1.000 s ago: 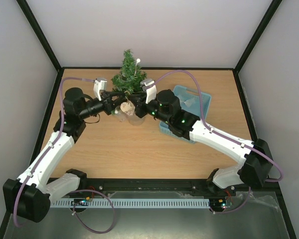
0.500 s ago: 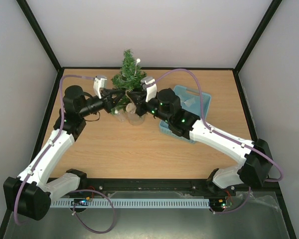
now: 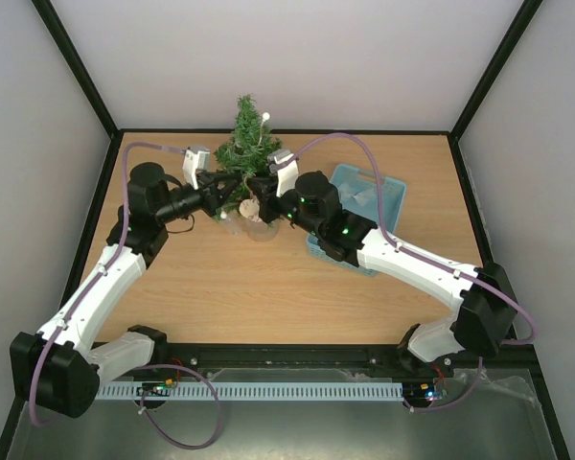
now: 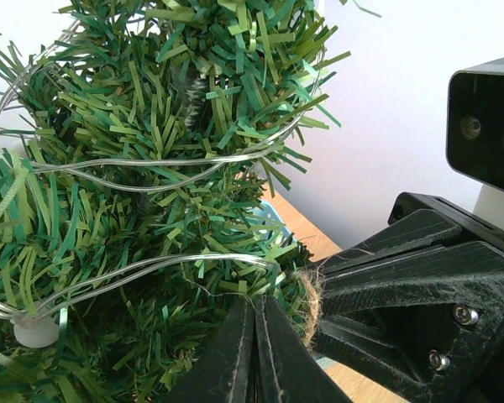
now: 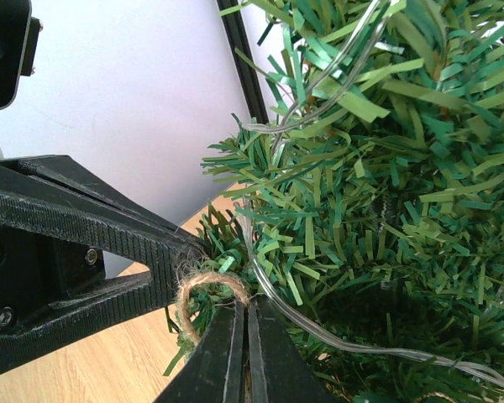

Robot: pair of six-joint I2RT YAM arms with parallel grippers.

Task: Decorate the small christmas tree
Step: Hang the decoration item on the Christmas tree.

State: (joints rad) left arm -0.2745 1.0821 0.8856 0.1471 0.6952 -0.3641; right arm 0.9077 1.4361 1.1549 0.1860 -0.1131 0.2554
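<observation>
Two closed end effectors (image 3: 234, 189) (image 3: 256, 194), the right pinching twine (image 5: 208, 284), touch the small christmas tree (image 3: 244, 134)

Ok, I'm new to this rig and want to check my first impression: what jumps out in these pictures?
The small christmas tree at the far edge of the table, wound with clear light wire, dominates. The left gripper and right gripper, both shut, meet tip to tip on its near side at a twine loop. A light blue basket sits to the tree's right.
</observation>
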